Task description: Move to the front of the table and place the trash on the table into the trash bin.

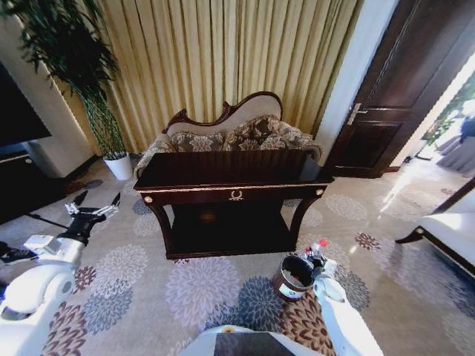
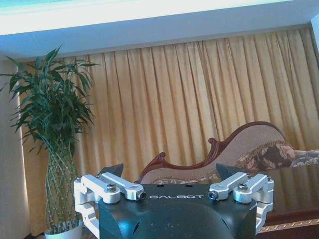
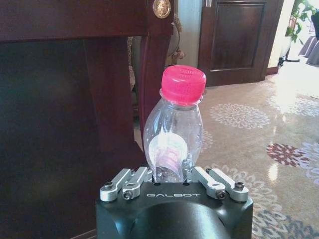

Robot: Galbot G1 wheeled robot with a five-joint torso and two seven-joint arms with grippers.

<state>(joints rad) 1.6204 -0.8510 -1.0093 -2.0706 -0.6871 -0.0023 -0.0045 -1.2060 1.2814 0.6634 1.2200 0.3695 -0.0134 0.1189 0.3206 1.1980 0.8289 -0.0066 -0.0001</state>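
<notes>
The bottle (image 3: pixel 174 134), clear plastic with a red cap and a red-white label, stands upright between the fingers (image 3: pixel 128 180) of the right gripper (image 3: pixel 172 177), which are closed narrowly on its lower body. In the head view that gripper (image 1: pixel 318 268) holds the bottle (image 1: pixel 318 252) low over the carpet, right at the far rim of the trash bin (image 1: pixel 291 278), which stands on the floor below the front right corner of the table (image 1: pixel 234 178). The tabletop looks bare and glossy. The left gripper (image 1: pixel 93 202) hangs off the table's left end, its fingers (image 2: pixel 109 188) spread wide and holding nothing.

By my judgement the step in hand is the drop: the bottle is off the table and not yet in the bin. The next move calls for centring the bottle over the black opening, then releasing; it sits near the rim, so an early release could send it onto the carpet.
</notes>
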